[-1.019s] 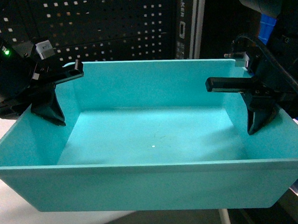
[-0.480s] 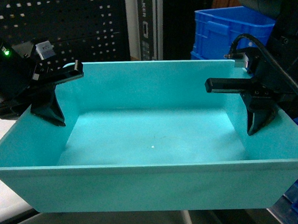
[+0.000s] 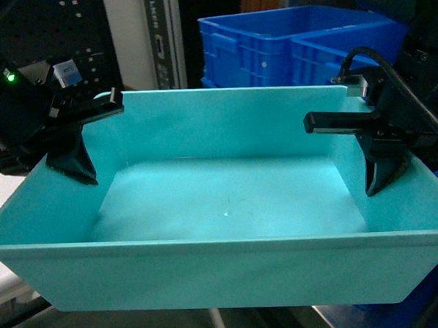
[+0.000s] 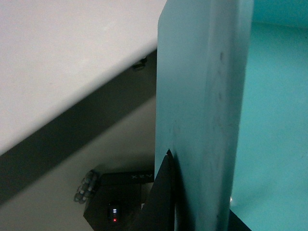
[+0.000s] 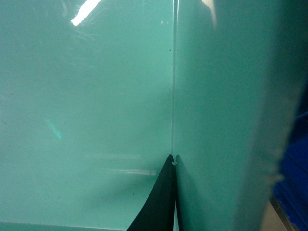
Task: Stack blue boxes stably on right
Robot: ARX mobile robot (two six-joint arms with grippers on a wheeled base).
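Dim, dark background; soft glare on the tub floor; blurry wrist views.

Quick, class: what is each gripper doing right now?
Left gripper: shut on the turquoise tub's left wall.
Right gripper: shut on its right wall.

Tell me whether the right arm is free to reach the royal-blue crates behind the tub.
Probably not as things stand: the right tool is clamped on the turquoise tub's right wall, sharing its load with the left tool. The crates sit beyond it.
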